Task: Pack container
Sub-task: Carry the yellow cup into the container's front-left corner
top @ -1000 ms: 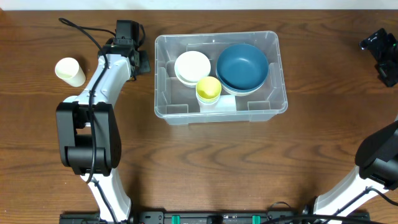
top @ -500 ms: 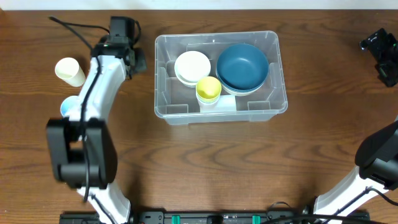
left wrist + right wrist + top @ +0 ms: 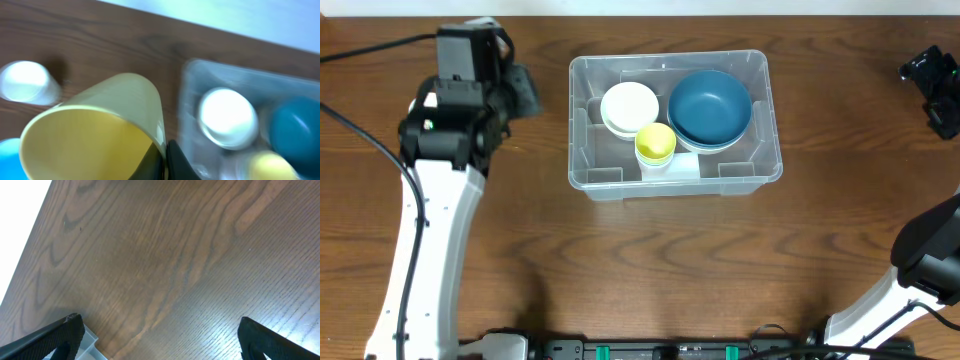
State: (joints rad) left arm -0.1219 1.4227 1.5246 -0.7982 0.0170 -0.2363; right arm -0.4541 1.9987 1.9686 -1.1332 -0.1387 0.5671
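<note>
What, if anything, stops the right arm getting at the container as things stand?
Probably nothing, so yes. The right gripper is open over bare table, only wood lies between it and the container, and the left arm stands at the far side. Whether its reach suffices is unclear.

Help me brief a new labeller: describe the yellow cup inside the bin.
Find the clear plastic container in the middle of the wooden table. Inside it, the yellow cup stands by the wall nearest the robot, in front of the white bowls and left of the blue bowl. It is the smallest item there and the only yellow one.
</note>
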